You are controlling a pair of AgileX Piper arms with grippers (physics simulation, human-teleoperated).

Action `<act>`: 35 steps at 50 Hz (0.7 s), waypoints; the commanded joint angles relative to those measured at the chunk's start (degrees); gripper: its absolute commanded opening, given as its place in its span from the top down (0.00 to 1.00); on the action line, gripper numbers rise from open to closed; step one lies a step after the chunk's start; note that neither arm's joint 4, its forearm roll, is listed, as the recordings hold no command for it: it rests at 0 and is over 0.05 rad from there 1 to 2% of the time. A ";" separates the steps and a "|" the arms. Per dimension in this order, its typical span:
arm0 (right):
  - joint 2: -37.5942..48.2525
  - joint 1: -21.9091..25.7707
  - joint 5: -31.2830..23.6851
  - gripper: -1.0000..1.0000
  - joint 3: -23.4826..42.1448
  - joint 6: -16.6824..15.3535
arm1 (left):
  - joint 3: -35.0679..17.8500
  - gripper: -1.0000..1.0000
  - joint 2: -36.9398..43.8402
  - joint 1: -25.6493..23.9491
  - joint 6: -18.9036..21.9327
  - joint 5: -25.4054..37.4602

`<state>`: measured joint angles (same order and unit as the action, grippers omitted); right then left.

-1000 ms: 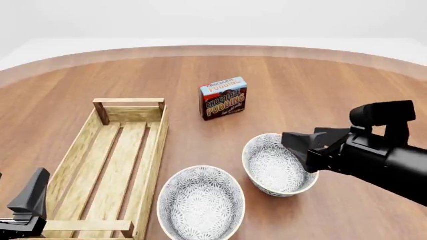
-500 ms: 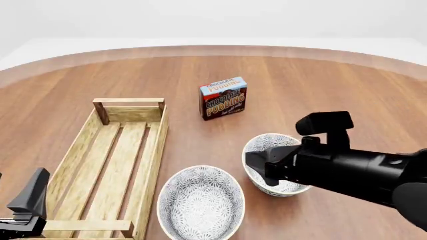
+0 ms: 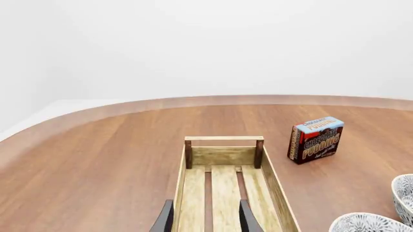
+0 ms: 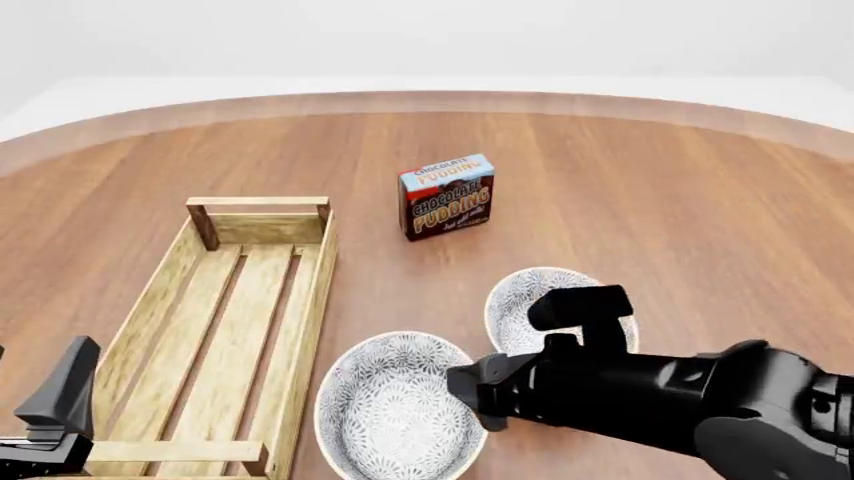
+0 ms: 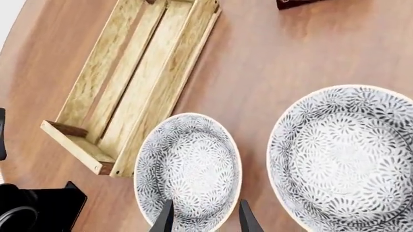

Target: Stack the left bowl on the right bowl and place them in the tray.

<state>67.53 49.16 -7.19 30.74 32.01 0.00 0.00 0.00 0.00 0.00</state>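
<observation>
We see the table [image 4: 641, 180] as reddish-brown wood, smooth with a faint satin sheen and fine grain. The tray [image 4: 310, 300] on it is pale raw-looking wood, matt, with darker stained end posts. Both bowls, left [image 4: 400, 405] and right [image 4: 523, 305], look like glazed ceramic: white, dense dark floral print, cream rims. Behind them the pudding box [image 4: 447, 195] reads as printed cardboard, slightly glossy. The right gripper [image 4: 483, 395] and left gripper [image 4: 54, 405] look like matt black plastic.

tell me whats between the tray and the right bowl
The left bowl sits between the tray and the right bowl, clear in the front view.
</observation>
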 commanded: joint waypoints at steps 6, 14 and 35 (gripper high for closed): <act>2.61 0.85 4.16 0.00 -4.04 3.60 | 0.00 0.00 0.00 0.00 0.00 0.00; 4.17 -0.09 5.95 0.00 -7.36 4.84 | 0.00 0.00 0.00 0.00 0.00 0.00; 7.97 0.33 9.80 0.00 -7.34 6.11 | 0.00 0.00 0.00 0.00 0.00 0.00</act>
<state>72.72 48.69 0.32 22.97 37.34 0.00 0.00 0.00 0.00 0.00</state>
